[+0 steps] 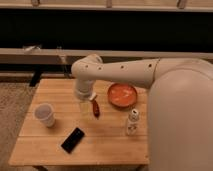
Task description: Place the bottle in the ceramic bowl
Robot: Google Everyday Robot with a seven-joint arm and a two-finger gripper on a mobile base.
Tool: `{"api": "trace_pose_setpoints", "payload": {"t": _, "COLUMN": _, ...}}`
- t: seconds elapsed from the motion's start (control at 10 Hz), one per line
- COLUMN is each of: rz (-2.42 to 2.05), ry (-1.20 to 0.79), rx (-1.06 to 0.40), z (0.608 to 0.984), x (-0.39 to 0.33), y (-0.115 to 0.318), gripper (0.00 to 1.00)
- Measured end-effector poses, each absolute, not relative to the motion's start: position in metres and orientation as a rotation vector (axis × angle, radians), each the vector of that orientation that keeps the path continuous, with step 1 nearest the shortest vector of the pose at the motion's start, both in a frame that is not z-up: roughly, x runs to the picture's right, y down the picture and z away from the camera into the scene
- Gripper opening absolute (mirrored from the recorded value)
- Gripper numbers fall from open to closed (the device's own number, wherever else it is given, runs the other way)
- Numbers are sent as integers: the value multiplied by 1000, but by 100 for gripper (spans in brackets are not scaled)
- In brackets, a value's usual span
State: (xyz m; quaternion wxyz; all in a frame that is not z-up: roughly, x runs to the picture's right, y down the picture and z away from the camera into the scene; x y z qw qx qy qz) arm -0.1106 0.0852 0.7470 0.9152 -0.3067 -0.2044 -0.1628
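The bottle (pixel 132 121) is small, clear and pale-capped. It stands upright on the wooden table (pixel 115 145), near the right edge. The ceramic bowl (pixel 122 95) is orange-red and shallow, and sits just behind the bottle, with nothing showing inside it. My gripper (pixel 86 106) hangs from the white arm over the middle of the table, well to the left of both. It points down, open and holding nothing.
A small red object (pixel 95 108) lies right beside the gripper. A translucent white cup (pixel 44 114) stands at the table's left. A black phone (pixel 73 139) lies near the front edge. My bulky white body (pixel 180 120) fills the right side.
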Motion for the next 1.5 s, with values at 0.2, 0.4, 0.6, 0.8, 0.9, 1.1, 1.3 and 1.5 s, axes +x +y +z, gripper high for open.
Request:
{"api": "trace_pose_setpoints", "payload": {"t": 0.2, "rz": -276, "ry": -396, "rx": -647, "z": 750, "x": -65, "y": 94, "gripper": 77}}
{"api": "trace_pose_setpoints", "payload": {"t": 0.4, "rz": -213, "ry": -369, "rx": -656, "z": 747, "x": -24, "y": 101, "gripper": 77}}
{"api": "trace_pose_setpoints", "payload": {"t": 0.6, "rz": -161, "ry": -346, "rx": -657, "z": 739, "x": 0, "y": 105, "gripper": 77}}
{"api": "trace_pose_setpoints", "payload": {"t": 0.8, "rz": -107, "ry": -320, "rx": -657, "z": 727, "x": 21, "y": 111, "gripper": 77}}
{"api": "trace_pose_setpoints", "payload": {"t": 0.9, "rz": -86, "ry": -309, "rx": -657, "z": 722, "x": 31, "y": 114, "gripper": 77}}
{"api": "trace_pose_setpoints", "payload": {"t": 1.1, "rz": -39, "ry": -284, "rx": -658, "z": 708, "x": 50, "y": 122, "gripper": 77}}
{"api": "trace_pose_setpoints", "payload": {"t": 1.3, "rz": 0, "ry": -264, "rx": -666, "z": 701, "x": 67, "y": 131, "gripper": 77}}
{"api": "trace_pose_setpoints", "payload": {"t": 1.5, "rz": 51, "ry": -236, "rx": -677, "z": 697, "x": 88, "y": 143, "gripper": 77}}
